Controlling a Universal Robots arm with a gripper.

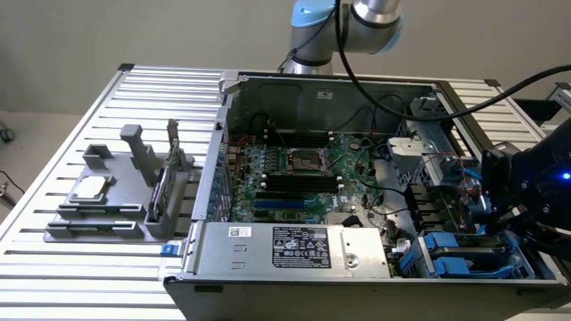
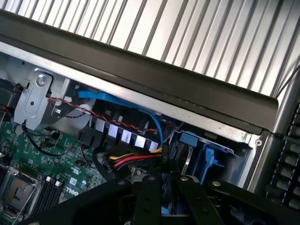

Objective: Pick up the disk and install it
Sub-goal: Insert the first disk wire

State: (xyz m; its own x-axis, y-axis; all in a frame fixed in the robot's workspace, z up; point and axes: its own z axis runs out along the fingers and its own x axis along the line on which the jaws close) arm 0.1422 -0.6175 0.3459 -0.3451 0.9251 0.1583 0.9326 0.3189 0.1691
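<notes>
End effector (image 2: 163, 201) tips are cut off at the wrist view's edge, with blue plastic glimpsed between the black fingers; whether they clamp anything I cannot tell; the disk (image 1: 470, 253), silver-grey in blue rails, sits low in the drive bay at the exterior view's lower right, partly masked by the dark wrist; one open computer case (image 1: 267, 251), one grey stand (image 1: 107, 200), one tabletop (image 1: 98, 114); one arm reaches down over the case's right end into that corner.
</notes>
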